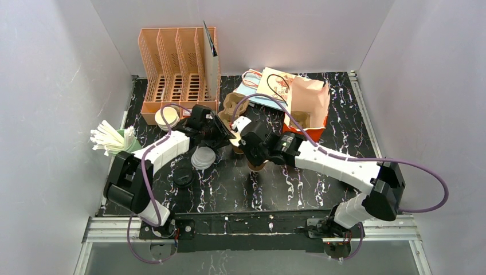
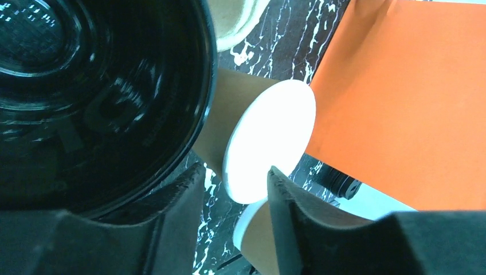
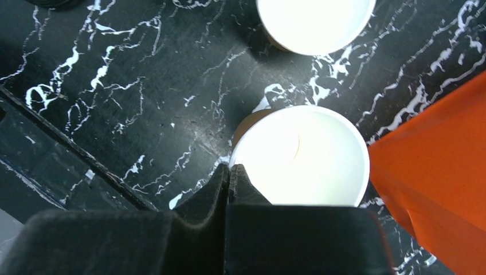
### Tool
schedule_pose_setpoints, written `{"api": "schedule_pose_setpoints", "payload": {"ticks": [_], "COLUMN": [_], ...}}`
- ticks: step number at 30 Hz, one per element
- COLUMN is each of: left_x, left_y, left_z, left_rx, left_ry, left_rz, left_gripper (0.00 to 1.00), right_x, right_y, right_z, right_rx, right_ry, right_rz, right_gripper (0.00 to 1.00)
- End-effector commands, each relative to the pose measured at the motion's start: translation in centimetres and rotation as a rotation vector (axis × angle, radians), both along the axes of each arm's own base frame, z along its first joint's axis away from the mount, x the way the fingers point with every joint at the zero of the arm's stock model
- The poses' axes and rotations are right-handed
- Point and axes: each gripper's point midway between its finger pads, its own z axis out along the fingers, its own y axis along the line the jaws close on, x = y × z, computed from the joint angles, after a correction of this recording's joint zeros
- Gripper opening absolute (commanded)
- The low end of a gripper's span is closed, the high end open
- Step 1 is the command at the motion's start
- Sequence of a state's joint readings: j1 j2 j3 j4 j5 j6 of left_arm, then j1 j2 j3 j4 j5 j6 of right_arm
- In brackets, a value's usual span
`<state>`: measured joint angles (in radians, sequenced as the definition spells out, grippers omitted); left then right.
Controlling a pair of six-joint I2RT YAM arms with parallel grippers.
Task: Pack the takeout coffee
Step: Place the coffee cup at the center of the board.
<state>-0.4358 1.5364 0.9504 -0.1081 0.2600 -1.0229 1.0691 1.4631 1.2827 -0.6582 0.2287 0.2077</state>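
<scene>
The takeout coffee is a brown paper cup (image 3: pixel 301 154), white inside and with no lid on it, standing at the table's middle (image 1: pixel 258 164). My right gripper (image 3: pixel 230 171) is shut on its rim, one finger inside and one outside (image 1: pixel 252 150). A second open cup (image 3: pixel 315 23) stands just beyond it. My left gripper (image 2: pixel 235 180) hovers close by (image 1: pixel 220 130) with its jaws apart and a brown cup partly showing in the gap. A black plastic lid (image 2: pixel 97 97) fills the view outside its left finger. Two brown cups (image 2: pixel 269 132) (image 2: pixel 258 235) lie just ahead of its fingertips.
An orange paper bag (image 1: pixel 306 106) lies open at the back right, close to the cups (image 3: pixel 435 166). A pulp cup carrier (image 1: pixel 232 106), an orange organizer (image 1: pixel 172 74), stacked cups (image 1: pixel 167 118), clear lids (image 1: pixel 203 157), a black lid (image 1: pixel 183 176) and white stirrers (image 1: pixel 109 139) sit left.
</scene>
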Motion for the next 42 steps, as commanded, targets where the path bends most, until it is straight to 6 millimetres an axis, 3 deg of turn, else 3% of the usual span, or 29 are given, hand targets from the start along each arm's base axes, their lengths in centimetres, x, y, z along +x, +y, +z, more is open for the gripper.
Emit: {"api": "schedule_pose_setpoints", "payload": {"ticks": [1,10,15,18,22,27,30,34,38,40,42], "left_x": [-1.0,-6.7,-8.5,-9.5,-11.1,-13.3,-13.6,-13.1,-12.0,-11.4,-10.8], "left_y": [1.1,7.7,13.2,15.0,15.6,16.7,16.4,15.4,14.4,13.6,12.8], "left_z": [2.8,6.6,7.0,7.0,5.9,4.2,3.8,3.7,3.3,3.0,2.6], "left_rx": [0.044,0.327,0.568,0.641,0.677,0.729,0.708,0.662,0.626,0.598,0.565], "left_ry": [-0.052,-0.018,0.013,0.041,0.105,0.198,0.198,0.162,0.121,0.094,0.065], "left_rz": [-0.017,-0.046,0.032,0.064,0.012,-0.023,-0.030,-0.057,-0.089,-0.105,-0.129], "left_gripper": [0.47,0.72,0.98,0.98,0.98,0.98,0.98,0.98,0.98,0.98,0.98], "right_x": [0.3,-1.1,-1.8,-2.1,-2.1,-2.5,-2.6,-2.3,-2.4,-2.2,-1.7], "right_y": [2.9,5.5,6.6,7.1,7.3,7.5,7.6,7.3,7.0,6.5,5.6], "right_z": [0.9,-0.9,-2.4,-3.4,-4.6,-4.6,-3.8,-1.2,1.3,2.3,2.9], "right_rx": [0.093,0.092,0.085,0.061,-0.007,0.005,0.026,0.065,0.101,0.085,0.058], "right_ry": [-0.068,-0.090,-0.098,-0.110,-0.129,-0.127,-0.139,-0.168,-0.176,-0.189,-0.211], "right_rz": [0.045,0.108,0.135,0.144,0.124,0.121,0.119,0.096,0.096,0.082,0.055], "right_gripper": [0.01,0.01,0.01,0.01,0.03,0.22,0.39,0.56,0.89,0.97,0.98]}}
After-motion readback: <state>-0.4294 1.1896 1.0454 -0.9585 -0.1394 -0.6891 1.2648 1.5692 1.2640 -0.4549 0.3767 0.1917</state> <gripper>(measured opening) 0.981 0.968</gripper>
